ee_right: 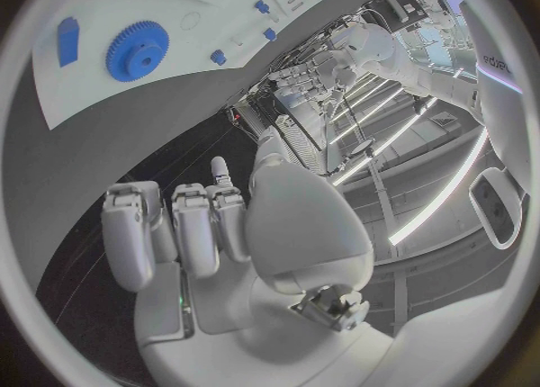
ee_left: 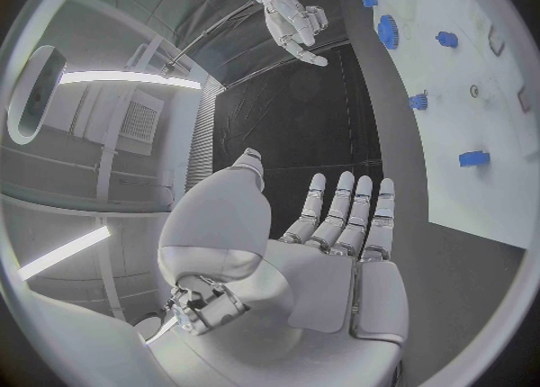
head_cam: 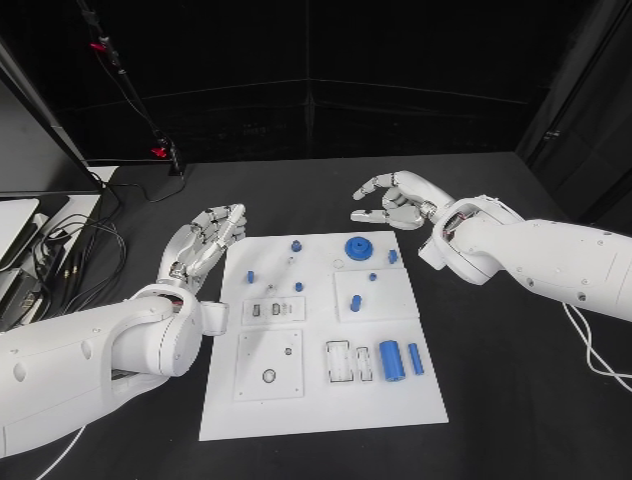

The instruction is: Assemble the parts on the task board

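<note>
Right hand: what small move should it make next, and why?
Probably the right hand should reach toward the blue gear on the task board. It hovers over the black table just beyond the board's far edge, fingers curled and holding nothing, and the gear is the part nearest to it. The left hand is open beside the board.

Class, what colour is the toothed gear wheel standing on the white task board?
Blue. The gear shows best in the right wrist view.

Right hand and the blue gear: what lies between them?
In the head view, only bare black table and the task board's white far edge separate the right hand from the blue gear.
</note>
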